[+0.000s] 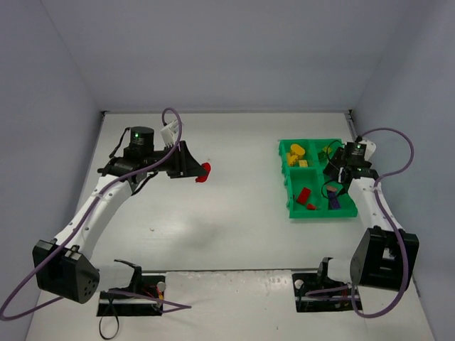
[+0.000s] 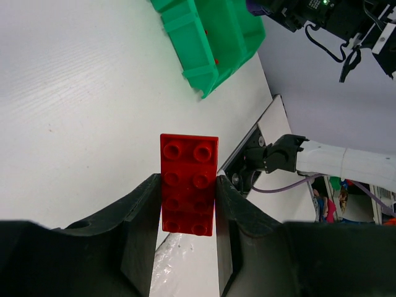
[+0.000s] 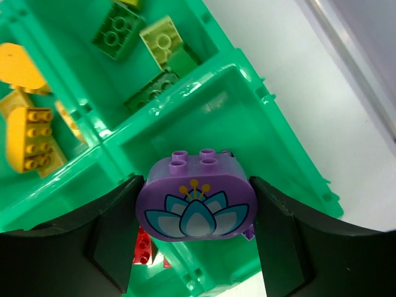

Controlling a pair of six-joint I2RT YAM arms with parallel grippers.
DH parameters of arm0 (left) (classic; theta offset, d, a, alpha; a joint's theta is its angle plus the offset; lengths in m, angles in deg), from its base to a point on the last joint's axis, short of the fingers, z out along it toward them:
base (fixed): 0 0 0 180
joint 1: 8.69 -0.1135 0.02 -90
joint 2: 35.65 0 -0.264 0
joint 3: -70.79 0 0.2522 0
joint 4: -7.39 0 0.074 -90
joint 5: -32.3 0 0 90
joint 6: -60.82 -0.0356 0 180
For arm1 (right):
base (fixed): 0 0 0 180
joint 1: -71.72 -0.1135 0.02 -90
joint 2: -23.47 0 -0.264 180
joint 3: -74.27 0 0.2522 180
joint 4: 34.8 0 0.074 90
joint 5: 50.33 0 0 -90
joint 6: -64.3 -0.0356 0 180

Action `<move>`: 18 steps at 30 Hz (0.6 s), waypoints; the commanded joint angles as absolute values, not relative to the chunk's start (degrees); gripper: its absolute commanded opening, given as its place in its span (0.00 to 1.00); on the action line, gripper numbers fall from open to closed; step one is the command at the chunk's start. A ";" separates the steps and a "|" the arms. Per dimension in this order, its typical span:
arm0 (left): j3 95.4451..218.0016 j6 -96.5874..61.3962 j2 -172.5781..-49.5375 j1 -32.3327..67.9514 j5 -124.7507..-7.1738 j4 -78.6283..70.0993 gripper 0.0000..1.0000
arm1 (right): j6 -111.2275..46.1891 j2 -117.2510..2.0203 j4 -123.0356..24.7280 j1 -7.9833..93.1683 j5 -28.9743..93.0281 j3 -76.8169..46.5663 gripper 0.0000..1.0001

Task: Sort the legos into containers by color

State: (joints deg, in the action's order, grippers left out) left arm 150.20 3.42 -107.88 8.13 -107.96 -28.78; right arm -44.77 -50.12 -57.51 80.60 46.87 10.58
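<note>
left gripper [image 2: 189, 207] is clamped on a red rectangular plastic brick [image 2: 189, 176], well away from the green plastic tray [image 2: 199, 69]; right gripper [image 3: 195, 213] pinches a rounded purple flower-print brick [image 3: 196, 199] over it

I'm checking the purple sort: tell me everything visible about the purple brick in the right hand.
The purple brick is glossy lilac plastic with rounded ends. Four studs show on top; its face bears a printed lotus in white, teal and blue with yellow stamens. The right hand grips it by both ends between black fingers, over the near right compartment of the tray. It is clear of the floor there.
</note>
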 commanded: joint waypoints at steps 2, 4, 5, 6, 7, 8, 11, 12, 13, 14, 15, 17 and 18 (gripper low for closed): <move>150.21 2.03 -105.44 8.54 -107.10 -27.81 0.00 | -48.90 -53.35 -56.73 82.00 48.11 7.43 0.53; 150.12 2.03 -105.17 8.71 -106.66 -27.81 0.00 | -49.08 -54.14 -56.82 82.27 47.76 7.16 0.73; 150.03 2.03 -104.91 8.80 -106.40 -27.81 0.00 | -49.00 -53.71 -56.82 82.27 47.14 6.99 0.84; 150.03 2.03 -104.82 8.89 -106.04 -27.81 0.00 | -48.82 -53.44 -56.82 82.18 46.70 6.90 0.88; 149.95 2.03 -104.65 8.97 -105.78 -27.73 0.00 | -48.47 -52.83 -56.73 82.09 46.18 6.81 0.92; 150.03 2.20 -104.56 9.06 -105.60 -27.55 0.00 | -47.77 -51.78 -56.56 81.83 45.21 6.81 0.96; 149.94 3.08 -104.91 9.06 -105.51 -26.32 0.00 | -45.66 -48.96 -55.41 79.89 44.15 7.16 0.98; 149.94 3.69 -105.26 9.15 -105.43 -25.97 0.00 | -44.96 -48.35 -55.33 78.68 43.89 7.16 0.97; 149.86 3.96 -105.26 9.15 -104.73 -25.71 0.00 | -43.04 -46.69 -54.54 77.62 42.93 7.25 0.96; 149.77 4.92 -105.35 9.15 -104.29 -24.66 0.00 | -41.63 -45.80 -53.84 76.30 41.61 7.51 0.95; 149.60 5.45 -105.44 9.15 -103.85 -23.95 0.00 | -40.31 -43.97 -52.00 72.90 40.30 7.68 0.90; 148.98 7.98 -105.44 9.33 -101.92 -21.32 0.00 | -37.50 -42.46 -50.06 69.19 31.64 8.04 0.82; 148.72 8.96 -105.44 9.24 -101.39 -20.18 0.00 | -37.05 -41.41 -49.10 66.13 28.62 8.04 0.74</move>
